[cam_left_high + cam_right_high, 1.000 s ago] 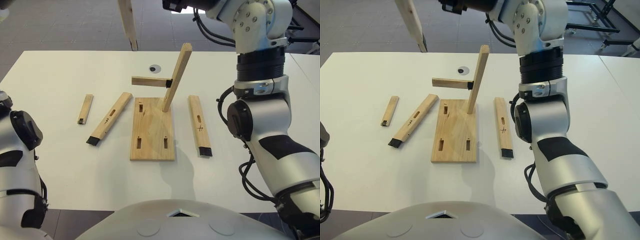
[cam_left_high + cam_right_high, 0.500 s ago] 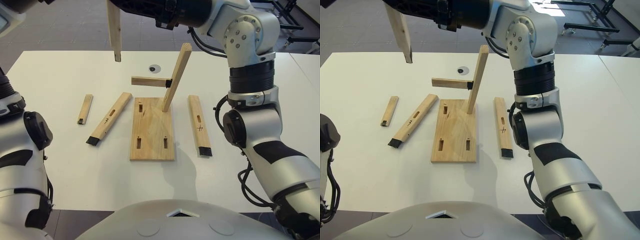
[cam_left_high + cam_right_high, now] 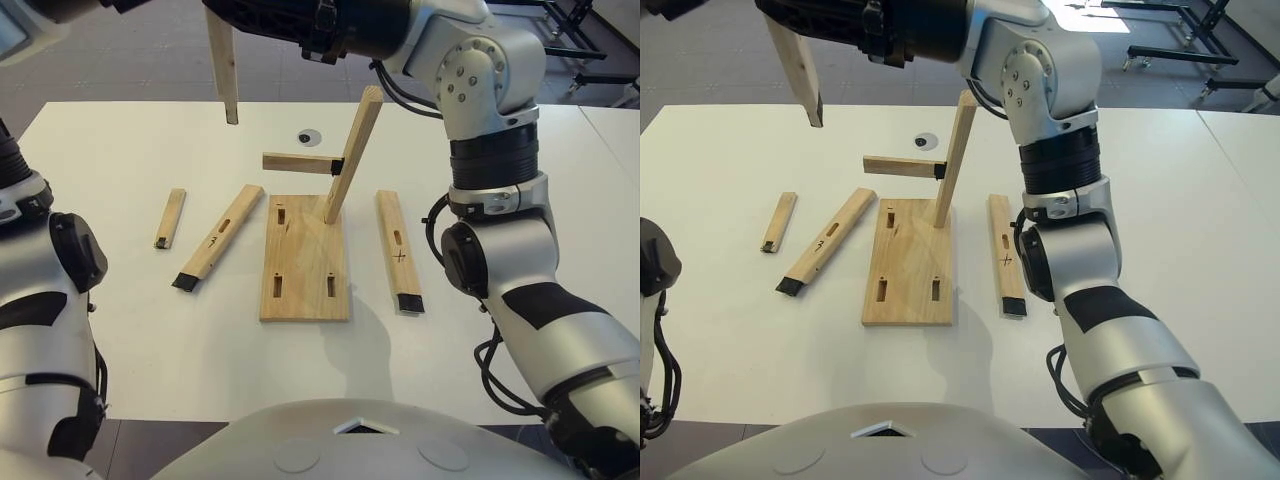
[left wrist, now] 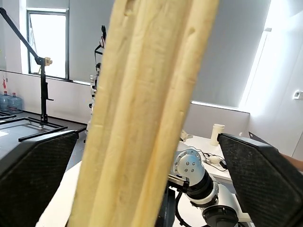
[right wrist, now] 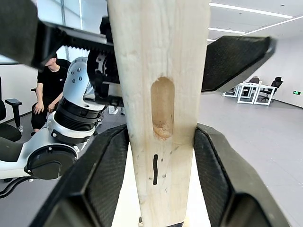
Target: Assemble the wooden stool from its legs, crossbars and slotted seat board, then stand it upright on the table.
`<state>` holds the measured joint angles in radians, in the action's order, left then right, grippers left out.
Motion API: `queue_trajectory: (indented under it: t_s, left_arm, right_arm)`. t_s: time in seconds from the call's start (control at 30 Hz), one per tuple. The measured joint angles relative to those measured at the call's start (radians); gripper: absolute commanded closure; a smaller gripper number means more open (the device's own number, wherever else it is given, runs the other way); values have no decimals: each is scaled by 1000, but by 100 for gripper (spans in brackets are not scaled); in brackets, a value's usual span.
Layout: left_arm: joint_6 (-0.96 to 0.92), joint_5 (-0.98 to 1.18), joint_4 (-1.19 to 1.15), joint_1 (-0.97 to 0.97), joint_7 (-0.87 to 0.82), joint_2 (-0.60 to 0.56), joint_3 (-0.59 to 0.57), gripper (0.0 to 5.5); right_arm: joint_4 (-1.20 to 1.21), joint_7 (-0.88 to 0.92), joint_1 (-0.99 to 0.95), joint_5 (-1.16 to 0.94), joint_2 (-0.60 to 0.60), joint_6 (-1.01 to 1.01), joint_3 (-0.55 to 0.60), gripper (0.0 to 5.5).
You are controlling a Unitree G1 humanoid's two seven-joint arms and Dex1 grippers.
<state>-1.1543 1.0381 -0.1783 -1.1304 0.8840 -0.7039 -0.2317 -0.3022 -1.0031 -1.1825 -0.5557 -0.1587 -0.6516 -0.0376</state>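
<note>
The slotted seat board (image 3: 305, 258) lies flat on the white table (image 3: 100, 150). One leg (image 3: 355, 155) stands tilted in its far right slot, and a crossbar (image 3: 298, 162) sticks out from it to the left. Two loose legs lie beside the board, one to its left (image 3: 220, 235) and one to its right (image 3: 398, 250). A short crossbar (image 3: 171, 217) lies farther left. High over the table's far left, my right gripper (image 5: 163, 142) is shut on another leg (image 3: 226, 70), which hangs black end down. My left gripper (image 4: 147, 142) is open, its fingers on either side of that same leg.
A small round grommet (image 3: 306, 136) sits in the table behind the board. My right arm (image 3: 490, 130) reaches up and across over the far edge. Bare table lies in front of the board and to the far right.
My right arm has swung the held leg to the left. My left gripper has opened wider. The parts on the table have not moved.
</note>
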Motion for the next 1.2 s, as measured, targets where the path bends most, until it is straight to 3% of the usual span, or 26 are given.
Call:
queue_trajectory:
  t_s: [0.57,1.2]
  left_arm:
    - [-111,-119,-144,-155,255,-129,151,10]
    - [-105,-191,-74,-88,281,-118,155,279]
  right_arm:
    - [73,-6,74,45,-21,41,-64,341]
    - [77,-6,78,34,-2,21,-69,342]
